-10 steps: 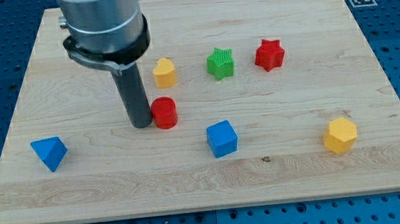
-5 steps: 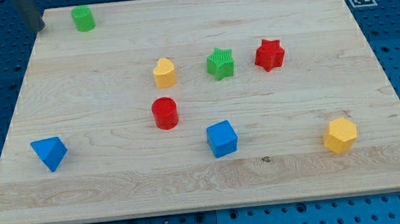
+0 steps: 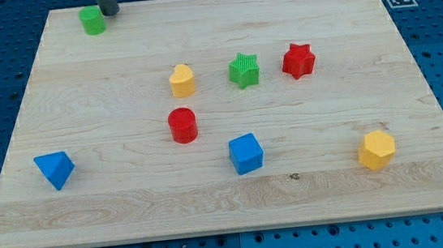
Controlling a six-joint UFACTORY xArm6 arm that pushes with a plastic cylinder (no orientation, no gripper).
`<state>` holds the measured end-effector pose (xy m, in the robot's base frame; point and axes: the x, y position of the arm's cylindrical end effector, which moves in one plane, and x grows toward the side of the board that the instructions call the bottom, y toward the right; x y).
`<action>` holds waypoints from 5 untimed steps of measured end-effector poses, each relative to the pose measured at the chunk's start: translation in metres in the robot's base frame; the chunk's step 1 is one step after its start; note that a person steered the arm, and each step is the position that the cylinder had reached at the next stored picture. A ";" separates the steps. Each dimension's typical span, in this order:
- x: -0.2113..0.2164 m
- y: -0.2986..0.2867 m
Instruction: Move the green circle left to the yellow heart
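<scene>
The wooden surface (image 3: 229, 205) fills most of the view and carries eight blocks.

Two are blue: a cube (image 3: 246, 153) just below centre and a pyramid-like block (image 3: 55, 169) at about 8 o'clock near the view's left edge. Two are yellow: a hexagon (image 3: 377, 150) at about 4 o'clock and the heart (image 3: 182, 80) just above and left of centre. Two are red: a star (image 3: 298, 60) at about 2 o'clock and a cylinder (image 3: 182, 125) at 6 o'clock from the heart. Two are green: a star (image 3: 244, 70) between the heart and the red star, and the circle (image 3: 92, 21), which sits far up at about 11 o'clock near the surface's top-left corner, well apart from the heart.

My tip (image 3: 109, 13) is just beside the green circle, at its 2 o'clock, at the view's top edge. The rod has no jaws, so nothing is gripped.
</scene>
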<state>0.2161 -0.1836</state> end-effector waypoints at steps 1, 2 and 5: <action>0.005 -0.028; -0.007 -0.051; 0.024 -0.064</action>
<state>0.2406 -0.2474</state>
